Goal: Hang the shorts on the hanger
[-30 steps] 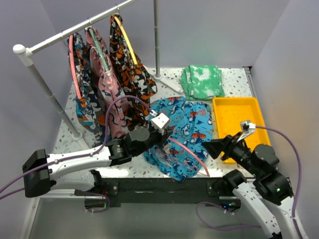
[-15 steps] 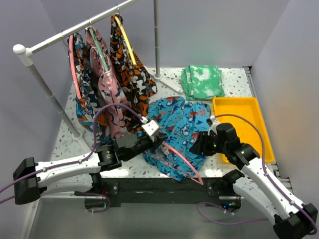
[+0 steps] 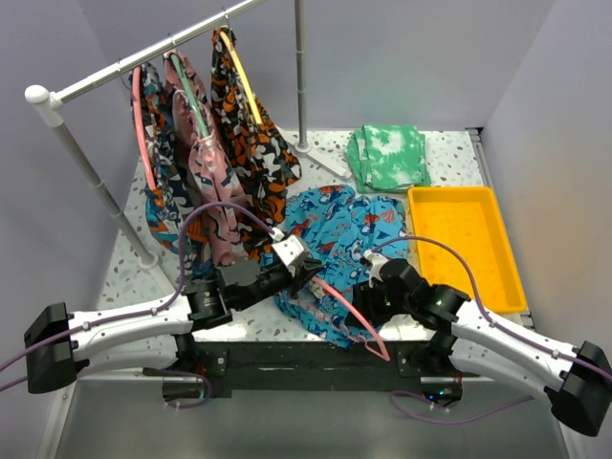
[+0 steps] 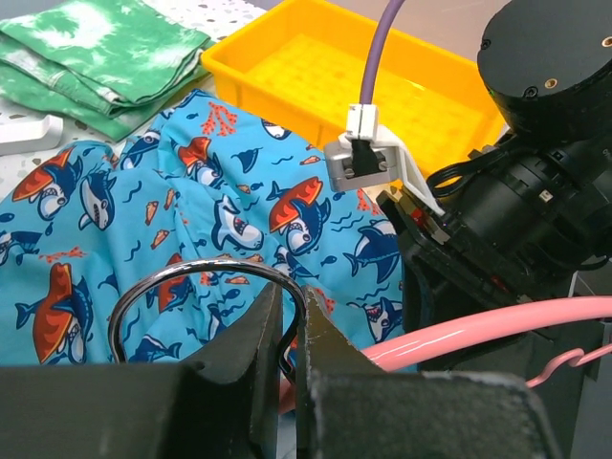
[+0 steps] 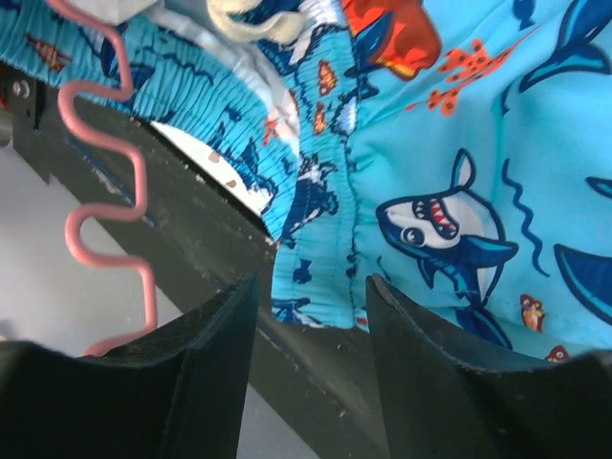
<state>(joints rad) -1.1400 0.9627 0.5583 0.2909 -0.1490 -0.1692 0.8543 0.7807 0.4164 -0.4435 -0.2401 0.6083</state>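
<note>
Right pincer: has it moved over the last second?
Yes. The right pincer has gone left, away from the yellow tray it was beside, and now sits over the near edge of the shorts.

We are seeing bright, even light from above, only soft shadows, a white glare streaking along the hanger (image 4: pixel 497 323), the near foreground blurring dark in both wrist views.

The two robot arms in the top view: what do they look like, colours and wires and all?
The left arm and right arm are slim white speckled tubes with chunky black joints. A purple cable loops along each to a small white box at the wrist. The left end effector and right end effector each have two blunt matte-black fingers.
</note>
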